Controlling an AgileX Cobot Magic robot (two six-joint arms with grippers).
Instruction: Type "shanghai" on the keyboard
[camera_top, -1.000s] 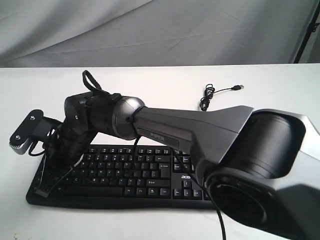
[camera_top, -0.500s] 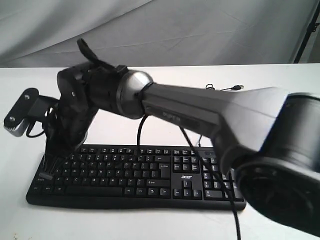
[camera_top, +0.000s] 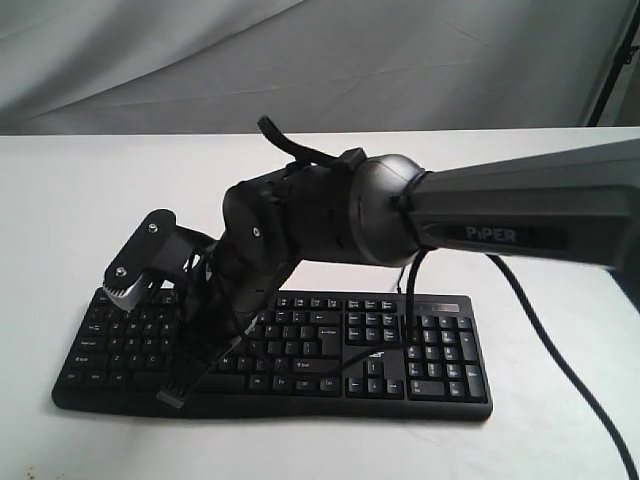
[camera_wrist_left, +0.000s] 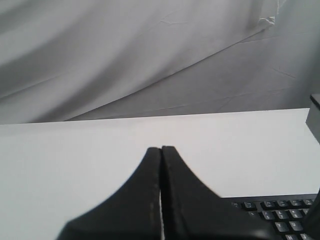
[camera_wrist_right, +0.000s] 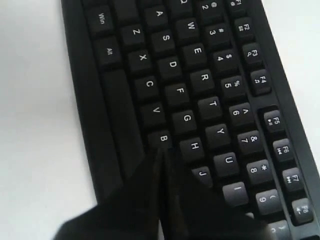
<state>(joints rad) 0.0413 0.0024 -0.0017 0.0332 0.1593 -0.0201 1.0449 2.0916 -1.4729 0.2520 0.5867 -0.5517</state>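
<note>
The black keyboard (camera_top: 372, 353) lies along the table's front edge, its white legends plain in the right wrist view (camera_wrist_right: 200, 75). My right gripper (camera_top: 172, 397) reaches across from the right and points down over the keyboard's left half, shut with nothing in it. In its wrist view the joined tips (camera_wrist_right: 162, 150) sit beside the B key (camera_wrist_right: 163, 138), close to H (camera_wrist_right: 194, 146); I cannot tell whether they touch a key. My left gripper (camera_wrist_left: 161, 148) is shut and empty over bare white table, with a corner of the keyboard (camera_wrist_left: 280, 212) beside it. It does not show in the exterior view.
The right arm's thick grey link (camera_top: 520, 215) spans the scene above the number pad. A black arm cable (camera_top: 560, 350) trails over the white table (camera_top: 80, 200) right of the keyboard. Grey cloth (camera_top: 300, 60) hangs behind.
The right arm has swung from the keyboard's left end toward its middle and risen a little over the keys. Its fingers stayed shut.
</note>
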